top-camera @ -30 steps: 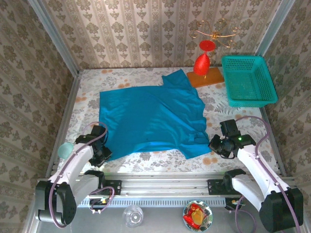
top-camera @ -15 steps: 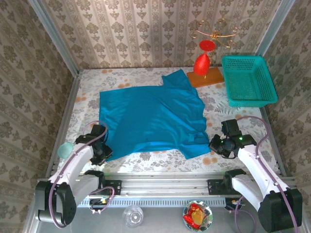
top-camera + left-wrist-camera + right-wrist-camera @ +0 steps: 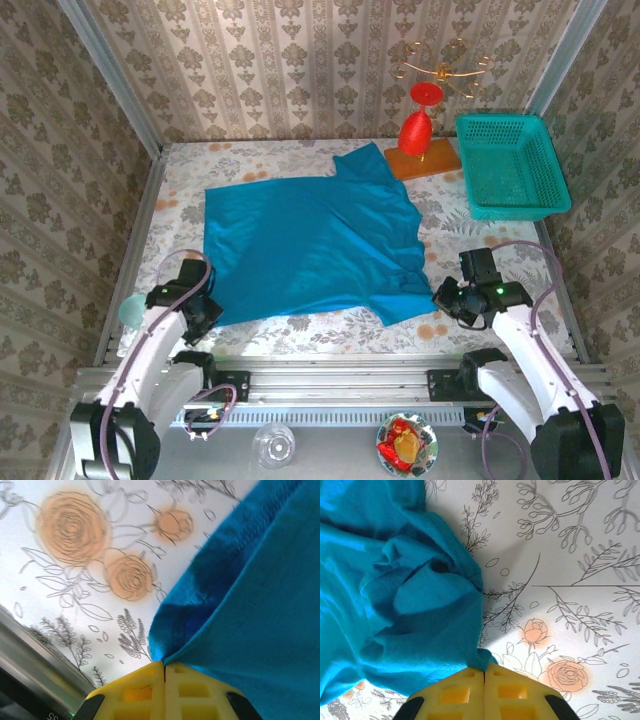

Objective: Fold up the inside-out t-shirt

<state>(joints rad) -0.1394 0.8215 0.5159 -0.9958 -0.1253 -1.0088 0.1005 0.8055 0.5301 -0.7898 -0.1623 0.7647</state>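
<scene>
The inside-out t-shirt (image 3: 310,245) lies spread on the floral table, bright blue and plain, one sleeve pointing toward the back. My left gripper (image 3: 205,312) is at its near left corner. In the left wrist view the yellow fingers (image 3: 145,690) of the left gripper (image 3: 164,666) are pressed together with the shirt's hem (image 3: 260,580) pinched between them. My right gripper (image 3: 445,298) sits at the near right corner. There the right gripper (image 3: 484,669) is shut on a bunched fold of the shirt (image 3: 415,605).
A teal mesh basket (image 3: 510,165) stands at the back right. A red ornament (image 3: 418,130) on a wooden base sits beside it, under a gold stand (image 3: 440,65). The metal rail (image 3: 330,385) runs along the near edge, with a glass (image 3: 272,445) and a bowl (image 3: 403,443) below it.
My left gripper has closed on the shirt's near left corner, and the left arm has drawn slightly left and nearer. The right gripper has stayed shut on its corner.
</scene>
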